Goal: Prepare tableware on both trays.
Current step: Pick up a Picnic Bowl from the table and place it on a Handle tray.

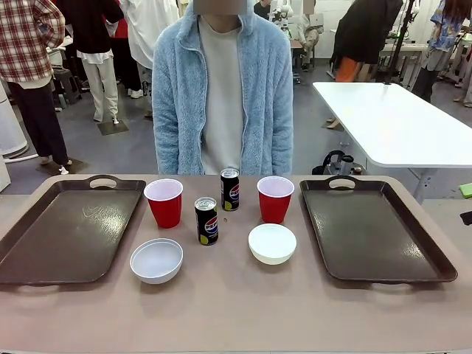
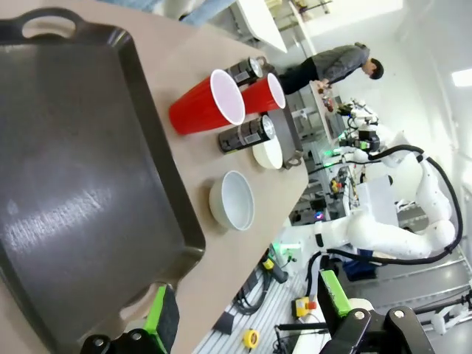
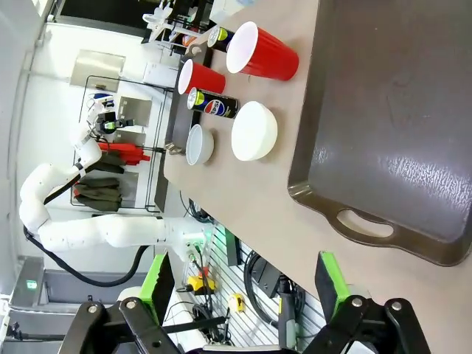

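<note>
The flat, light brown table (image 1: 236, 313) looks smooth and dull. The left tray (image 1: 51, 243) is a big dark brown plastic rectangle with round corners, a raised rim and loop handles at its ends. Its floor has thin pale scratches. The right tray (image 1: 383, 243) has the same shape and colour and shines a little.

All the tableware stands on the bare table between the two trays. The left red cup (image 1: 164, 205) is shiny plastic, white inside, wide at the top and narrow at the bottom. The right red cup (image 1: 275, 200) matches it. Between the cups, on the far side, stands the far can (image 1: 229, 190), a slim black metal tube with a red, white and blue logo. The near can (image 1: 206, 221) looks the same and stands closer to the robot, a bit left. Closer still sit two small round white bowls, smooth and shallow: the left bowl (image 1: 156, 261) is in front of the left red cup and the right bowl (image 1: 272, 244) in front of the right red cup. Nothing touches.

A person (image 1: 221, 103) in a fluffy light blue jacket stands at the far side.

The left gripper (image 2: 247, 306), black with green pads, hangs short of the near end of the left tray. Its jaws are spread wide with nothing between them. The right gripper (image 3: 243, 287) hangs by the near handle of the right tray, spread wide too, holding nothing.
</note>
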